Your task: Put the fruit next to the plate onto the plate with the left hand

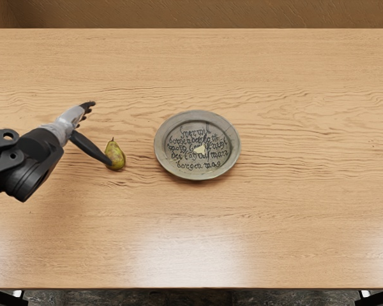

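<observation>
The pear, yellow-green with its narrow stem end pointing up and away, lies on the bare wood of the table, not on the plate. It sits right at the tip of one long dark finger of the left hand. That digit slants down and to the right from the palm and ends against the pear's lower left side; whether it truly touches the skin or stops just short cannot be told at this size. The other fingers point the opposite way, up and to the right, their dark tips well apart from the fruit and from the lone digit, so the hand is splayed wide and grips nothing. The pear is on the far side of the reaching finger from the palm, and beyond the pear, farther from the fingertips along the same line, rests the plate, near the fruit with a strip of wood showing between them. The plate is round and grey-green, with dark script-like markings across its well and a small pale patch near its middle. Behind the fingers the grey wrist runs back to a bulky dark forearm that enters from the picture's left edge.
</observation>
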Available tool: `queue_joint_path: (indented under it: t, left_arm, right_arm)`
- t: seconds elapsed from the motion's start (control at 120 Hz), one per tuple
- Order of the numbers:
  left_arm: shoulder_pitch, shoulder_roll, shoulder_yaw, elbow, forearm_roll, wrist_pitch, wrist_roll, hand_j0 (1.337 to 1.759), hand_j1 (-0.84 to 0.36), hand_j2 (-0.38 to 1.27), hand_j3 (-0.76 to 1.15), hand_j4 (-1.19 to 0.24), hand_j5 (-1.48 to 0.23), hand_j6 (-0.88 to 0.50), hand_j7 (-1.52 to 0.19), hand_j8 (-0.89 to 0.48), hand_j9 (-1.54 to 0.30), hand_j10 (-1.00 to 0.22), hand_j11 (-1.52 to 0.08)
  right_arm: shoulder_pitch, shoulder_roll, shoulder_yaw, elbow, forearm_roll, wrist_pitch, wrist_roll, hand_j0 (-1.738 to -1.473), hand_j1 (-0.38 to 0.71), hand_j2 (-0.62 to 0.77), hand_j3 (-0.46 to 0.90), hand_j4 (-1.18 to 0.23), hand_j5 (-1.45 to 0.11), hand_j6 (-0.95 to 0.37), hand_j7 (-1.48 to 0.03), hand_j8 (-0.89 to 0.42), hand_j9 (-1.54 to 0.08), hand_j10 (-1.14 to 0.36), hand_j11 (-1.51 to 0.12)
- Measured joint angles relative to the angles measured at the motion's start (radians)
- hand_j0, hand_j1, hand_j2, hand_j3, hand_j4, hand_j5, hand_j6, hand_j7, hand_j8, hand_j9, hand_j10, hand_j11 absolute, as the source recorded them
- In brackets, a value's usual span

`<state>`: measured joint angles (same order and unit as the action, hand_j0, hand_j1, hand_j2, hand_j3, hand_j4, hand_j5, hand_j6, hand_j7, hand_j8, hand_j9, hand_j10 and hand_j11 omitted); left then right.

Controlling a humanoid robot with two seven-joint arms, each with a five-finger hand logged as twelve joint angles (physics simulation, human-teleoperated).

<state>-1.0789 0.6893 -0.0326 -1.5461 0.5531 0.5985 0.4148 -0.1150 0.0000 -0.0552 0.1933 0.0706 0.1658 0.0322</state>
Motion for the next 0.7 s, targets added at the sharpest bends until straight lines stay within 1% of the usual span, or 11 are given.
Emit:
queue_joint_path:
  t: [0.183,0.283,0.467,0.55,0.7]
  left_arm:
    - [0.001,-0.002,0.014,-0.004,0.017,0.01,-0.001,1.658,0.14,0.04,0.0,-0.17,-0.23,-0.17,-0.23,-0.17,-0.23,-0.17,-0.23]
    - [0.001,-0.002,0.016,-0.021,0.019,0.012,0.0,1.658,0.08,0.05,0.0,-0.23,-0.29,-0.23,-0.29,-0.23,-0.29,-0.23,-0.29]
    - [0.001,-0.018,0.018,-0.049,0.02,0.013,0.0,1.658,0.02,0.06,0.0,-0.28,-0.36,-0.28,-0.36,-0.28,-0.36,-0.28,-0.36]
    - [0.004,-0.051,0.025,-0.049,0.031,0.013,0.0,1.658,0.0,0.06,0.0,-0.29,-0.38,-0.29,-0.38,-0.29,-0.38,-0.29,-0.38]
    - [0.02,-0.056,0.032,-0.04,0.048,0.013,0.0,1.658,-0.03,0.07,0.0,-0.32,-0.41,-0.32,-0.41,-0.32,-0.41,-0.32,-0.41]
  right_arm:
    - [0.0,0.0,0.0,0.0,0.0,0.0,0.0,-1.658,-0.34,0.0,0.0,-0.01,-0.01,-0.01,-0.01,-0.01,-0.01,-0.01,-0.01]
    - [0.0,0.0,0.0,0.0,0.0,0.0,0.0,-1.658,-0.34,0.0,0.0,-0.01,-0.01,-0.01,-0.01,-0.01,-0.01,-0.01,-0.01]
    - [0.0,0.0,0.0,0.0,0.0,0.0,0.0,-1.658,-0.34,0.0,0.0,-0.01,-0.01,-0.01,-0.01,-0.01,-0.01,-0.01,-0.01]
    - [0.0,0.0,0.0,0.0,0.0,0.0,0.0,-1.658,-0.34,0.0,0.0,-0.01,-0.01,-0.01,-0.01,-0.01,-0.01,-0.01,-0.01]
    - [0.0,0.0,0.0,0.0,0.0,0.0,0.0,-1.658,-0.34,0.0,0.0,-0.01,-0.01,-0.01,-0.01,-0.01,-0.01,-0.01,-0.01]
